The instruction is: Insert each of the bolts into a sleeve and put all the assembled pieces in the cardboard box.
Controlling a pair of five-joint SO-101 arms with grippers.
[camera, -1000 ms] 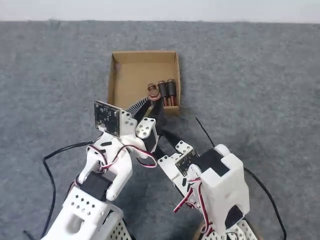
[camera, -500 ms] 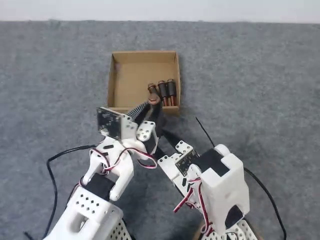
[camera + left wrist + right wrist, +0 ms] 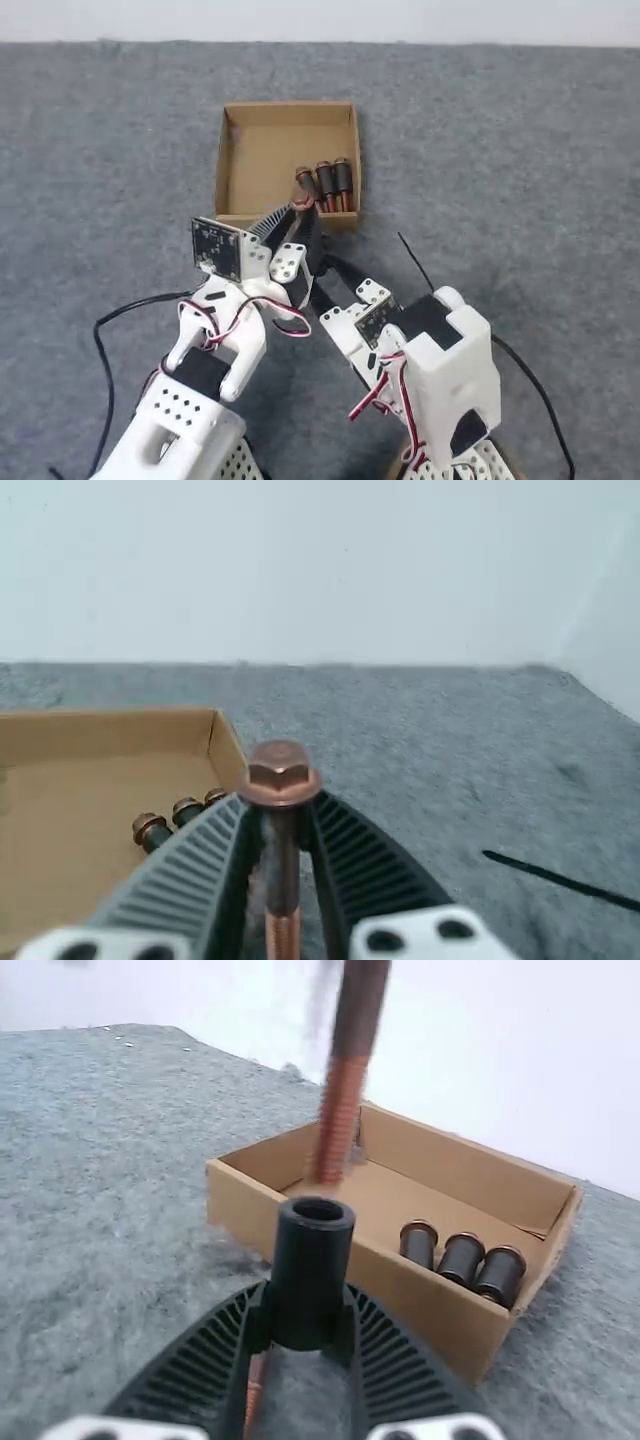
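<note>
A copper bolt [image 3: 283, 776] with a hex head stands upright between the fingers of my left gripper [image 3: 282, 815], which is shut on its shaft. In the high view this gripper [image 3: 300, 212] hangs just in front of the cardboard box [image 3: 240, 150]. My right gripper [image 3: 310, 1315] is shut on a black sleeve [image 3: 312, 1260], held upright with its bore facing up. The bolt's threaded end [image 3: 338, 1120] hangs just above and slightly behind the sleeve. Three assembled pieces [image 3: 325, 180] lie side by side in the box's near right corner.
Grey felt covers the table around the box. A thin black cable [image 3: 415, 262] lies to the right of the grippers. My right arm [image 3: 440, 370] sits close beside the left arm [image 3: 215, 340] at the front. A pale wall stands behind the table.
My left gripper has lowered the bolt slightly by the box's near edge, closer to the sleeve. The right arm has shifted slightly.
</note>
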